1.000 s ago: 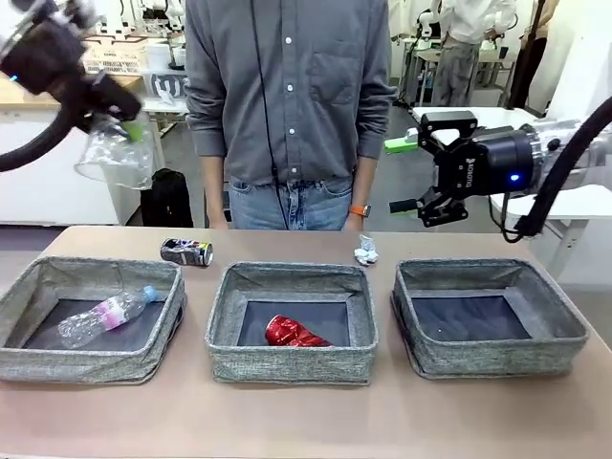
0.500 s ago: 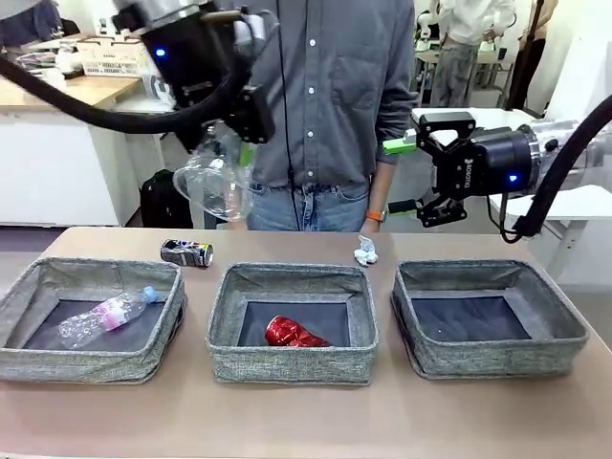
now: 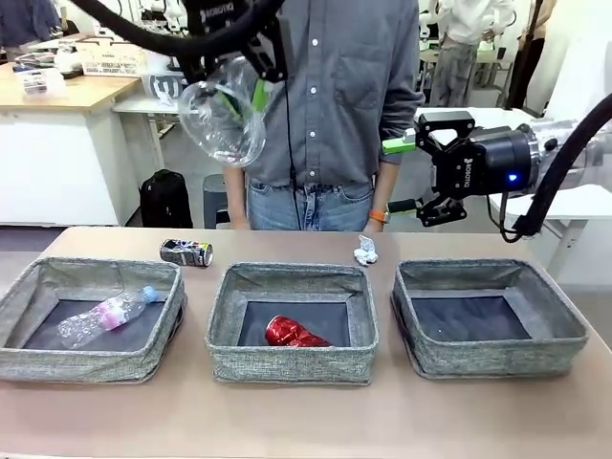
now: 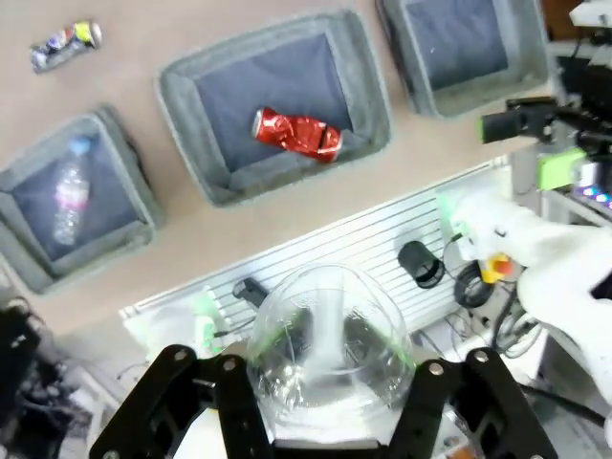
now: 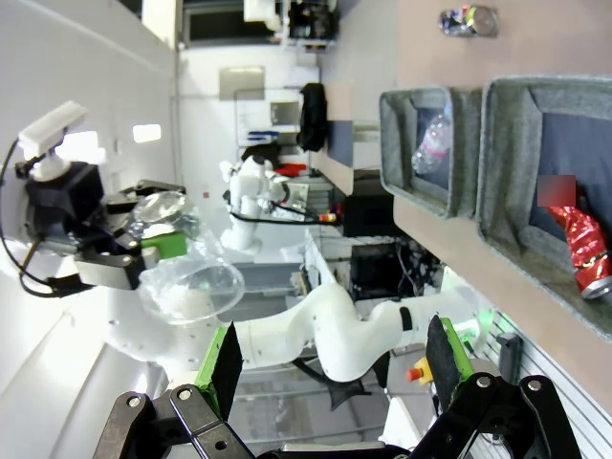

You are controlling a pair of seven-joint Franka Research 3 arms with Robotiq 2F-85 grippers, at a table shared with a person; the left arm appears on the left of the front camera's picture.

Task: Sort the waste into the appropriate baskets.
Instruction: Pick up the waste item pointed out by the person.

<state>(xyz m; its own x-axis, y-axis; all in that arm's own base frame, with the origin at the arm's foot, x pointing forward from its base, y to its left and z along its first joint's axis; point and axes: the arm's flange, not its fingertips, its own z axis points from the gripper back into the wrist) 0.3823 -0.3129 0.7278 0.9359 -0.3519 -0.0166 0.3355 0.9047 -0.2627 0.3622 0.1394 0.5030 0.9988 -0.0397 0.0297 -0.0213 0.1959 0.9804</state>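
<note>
- Left gripper (image 3: 241, 98) — my fingers are clamped on the clear plastic cup (image 3: 222, 124), green pads against its wall. The cup is tilted and high in the air.
- Well below these fingers stands the middle basket (image 3: 292, 365), with the crushed red can (image 3: 295, 333) lying on its dark bottom.
- Below and to the outer side of the same fingers is the left basket (image 3: 91, 361). The clear plastic bottle with pink label (image 3: 105, 316) lies flat inside it.
- The dark printed can (image 3: 186, 251) lies on its side on the table (image 3: 306, 421), far below my left fingers and outside every basket.
- Right gripper (image 3: 400, 175) — my fingers stand wide apart, with nothing between them.
- Below these fingers is the right basket (image 3: 488, 361).
- The crumpled white paper wad (image 3: 365, 251) rests on the table, below the right fingers and a little inward.
- A person (image 3: 335, 96) stands just behind my left fingers.
</note>
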